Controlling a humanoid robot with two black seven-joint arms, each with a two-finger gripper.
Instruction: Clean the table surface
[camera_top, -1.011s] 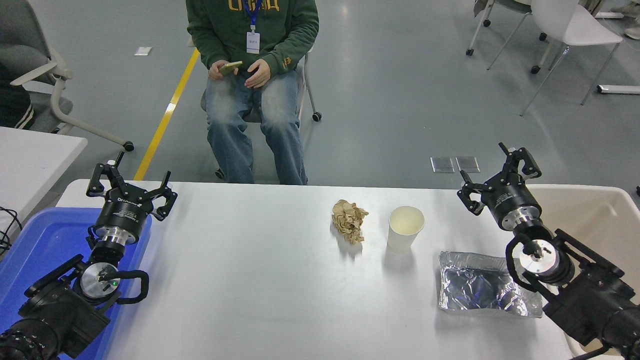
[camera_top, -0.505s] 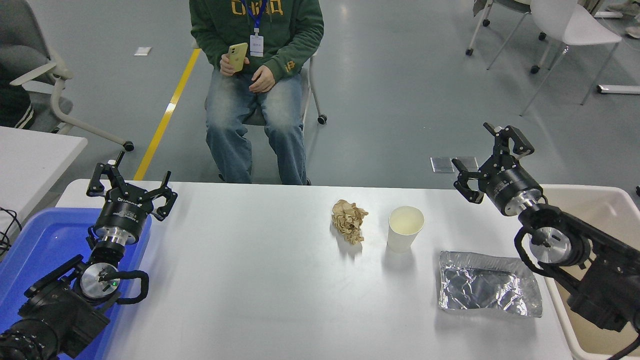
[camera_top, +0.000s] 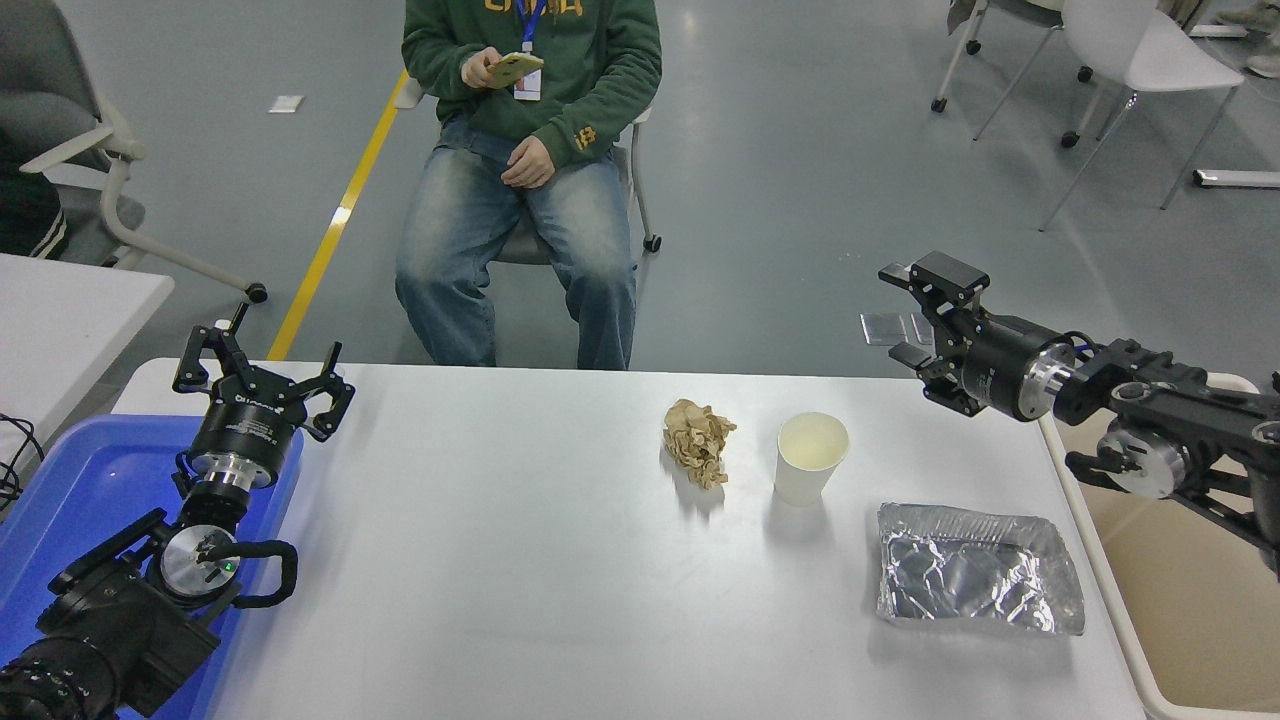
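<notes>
The glossy white table surface (camera_top: 520, 560) fills the lower picture. On it lie a crumpled brown paper wad (camera_top: 698, 441), a white paper cup (camera_top: 810, 457) standing upright just right of it, and a flat silver foil bag (camera_top: 975, 582) at the right. My right gripper (camera_top: 905, 315) is open and empty. It hangs above the table's far right corner, pointing left, up and right of the cup. My left gripper (camera_top: 262, 378) is open and parked at the lower left over the tray's far edge.
A blue plastic tray (camera_top: 70, 490) sits at the table's left end. A beige bin (camera_top: 1180, 600) stands off the right edge. A person in a green hoodie (camera_top: 530, 60) sits on a chair beyond the far edge, holding a phone.
My right arm has swung up and turned, so the gripper now points left above the far right corner. The seated person has shifted back and raised the phone. The table's objects have not moved.
</notes>
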